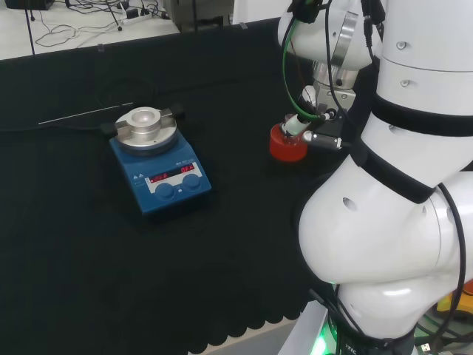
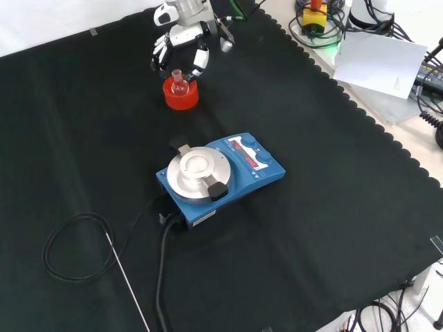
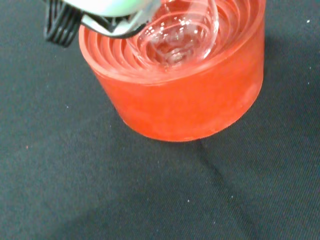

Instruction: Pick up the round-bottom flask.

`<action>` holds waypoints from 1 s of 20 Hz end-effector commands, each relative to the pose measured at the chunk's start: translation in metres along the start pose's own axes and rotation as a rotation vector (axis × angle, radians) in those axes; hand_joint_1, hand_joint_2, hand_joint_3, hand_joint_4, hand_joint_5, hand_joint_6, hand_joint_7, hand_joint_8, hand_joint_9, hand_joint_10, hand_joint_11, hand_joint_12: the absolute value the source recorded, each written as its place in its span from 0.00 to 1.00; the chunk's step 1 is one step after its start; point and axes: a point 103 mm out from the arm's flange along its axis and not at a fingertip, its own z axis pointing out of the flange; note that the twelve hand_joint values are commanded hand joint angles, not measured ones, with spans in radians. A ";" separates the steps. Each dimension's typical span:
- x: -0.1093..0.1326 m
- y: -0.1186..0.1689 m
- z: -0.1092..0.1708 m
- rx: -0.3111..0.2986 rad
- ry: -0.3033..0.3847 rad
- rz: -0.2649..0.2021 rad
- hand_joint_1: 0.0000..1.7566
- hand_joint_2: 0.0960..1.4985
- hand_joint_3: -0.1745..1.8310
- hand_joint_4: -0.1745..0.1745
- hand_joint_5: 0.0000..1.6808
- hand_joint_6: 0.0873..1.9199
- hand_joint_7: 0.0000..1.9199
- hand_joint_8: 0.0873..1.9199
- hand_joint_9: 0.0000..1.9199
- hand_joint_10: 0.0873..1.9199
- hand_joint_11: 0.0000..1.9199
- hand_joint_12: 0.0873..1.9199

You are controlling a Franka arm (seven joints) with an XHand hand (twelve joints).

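The clear flask [image 2: 180,82] is hard to make out; it sits in the red ribbed stand [image 2: 181,95] at the upper left of the front view, near the cloth's [image 2: 332,228] far edge. The hand [image 2: 178,50] hangs over it, fingers spread and curved around the neck, contact unclear. A blue hotplate [image 2: 221,175] stands mid-frame, well apart.

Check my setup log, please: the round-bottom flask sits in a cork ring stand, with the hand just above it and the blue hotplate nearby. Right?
Not quite: the stand is a red ribbed ring, not cork, as the wrist view shows. The round-bottom flask does sit in it, with the hand just above and the blue hotplate nearby.
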 end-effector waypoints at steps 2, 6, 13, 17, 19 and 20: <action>0.002 0.000 -0.003 -0.014 -0.015 -0.003 0.53 0.39 0.41 0.30 0.44 0.29 0.19 0.32 0.29 0.30 0.14 0.70; 0.005 0.001 -0.003 -0.018 -0.018 -0.010 0.53 0.39 0.41 0.31 0.44 0.31 0.20 0.32 0.29 0.30 0.15 0.69; 0.008 0.002 -0.004 -0.021 -0.030 -0.009 0.53 0.40 0.41 0.31 0.45 0.32 0.20 0.32 0.29 0.30 0.15 0.69; 0.007 0.005 -0.003 -0.015 -0.034 -0.006 0.54 0.40 0.41 0.29 0.49 0.34 0.20 0.32 0.30 0.30 0.16 0.69; 0.006 0.006 -0.003 -0.019 -0.037 -0.005 0.55 0.40 0.41 0.28 0.51 0.34 0.20 0.32 0.30 0.30 0.16 0.69; 0.006 0.006 -0.003 -0.022 -0.039 -0.005 0.55 0.40 0.41 0.27 0.52 0.35 0.21 0.32 0.30 0.30 0.16 0.69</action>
